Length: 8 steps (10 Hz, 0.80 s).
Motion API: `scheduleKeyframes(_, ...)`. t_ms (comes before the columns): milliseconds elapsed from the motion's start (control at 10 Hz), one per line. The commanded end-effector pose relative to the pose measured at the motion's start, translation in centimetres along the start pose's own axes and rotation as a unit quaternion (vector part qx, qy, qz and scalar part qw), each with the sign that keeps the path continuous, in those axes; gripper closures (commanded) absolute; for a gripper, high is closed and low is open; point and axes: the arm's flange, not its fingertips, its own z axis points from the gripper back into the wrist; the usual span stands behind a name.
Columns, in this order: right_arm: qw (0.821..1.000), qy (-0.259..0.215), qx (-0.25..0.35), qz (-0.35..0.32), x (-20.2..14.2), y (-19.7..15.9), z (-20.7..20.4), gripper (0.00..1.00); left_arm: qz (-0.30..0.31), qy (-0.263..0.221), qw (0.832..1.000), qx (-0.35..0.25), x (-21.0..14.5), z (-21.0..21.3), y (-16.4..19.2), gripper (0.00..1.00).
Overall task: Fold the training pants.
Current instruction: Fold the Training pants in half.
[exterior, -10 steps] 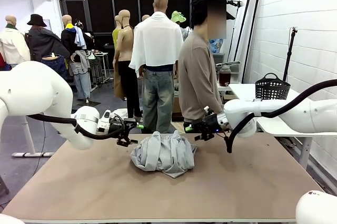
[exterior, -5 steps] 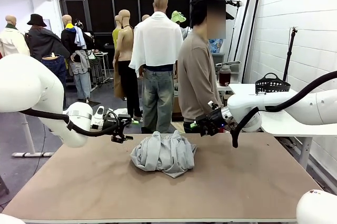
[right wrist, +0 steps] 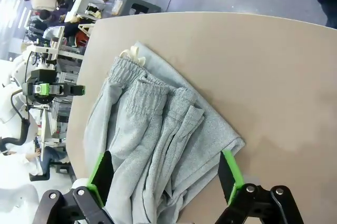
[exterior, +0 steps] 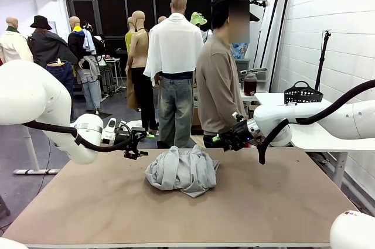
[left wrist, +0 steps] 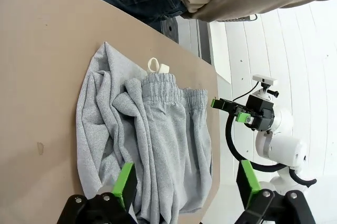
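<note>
- The bench, a wide brown board, is carrying the training pants, which are lying bunched in a light grey heap near its middle, toward the far edge.
- A person in a tan top is standing at the bench's far edge, just behind the pants, turned sideways.
- The left arm is reaching in low from the pants' left side, its left gripper hovering above the bench beside them with its jaws standing apart and holding nothing.
- The right arm is stretching in from the pants' right side, its right gripper hanging above the far edge, jaws likewise spread and empty.
- The pants' gathered waistband is showing uppermost, with a pale drawstring lying just beyond it.
</note>
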Motion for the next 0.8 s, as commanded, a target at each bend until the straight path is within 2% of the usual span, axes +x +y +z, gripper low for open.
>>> scheduleKeyframes(0,1.0,0.002,-0.002,0.002,-0.02,0.11,-0.22,0.0,0.004,0.0,1.0,-0.002,0.11,0.03,0.01,0.0)
scheduleKeyframes(700,1.0,0.002,-0.002,0.002,-0.02,0.11,-0.22,0.0,0.004,0.0,1.0,-0.002,0.11,0.03,0.01,0.0)
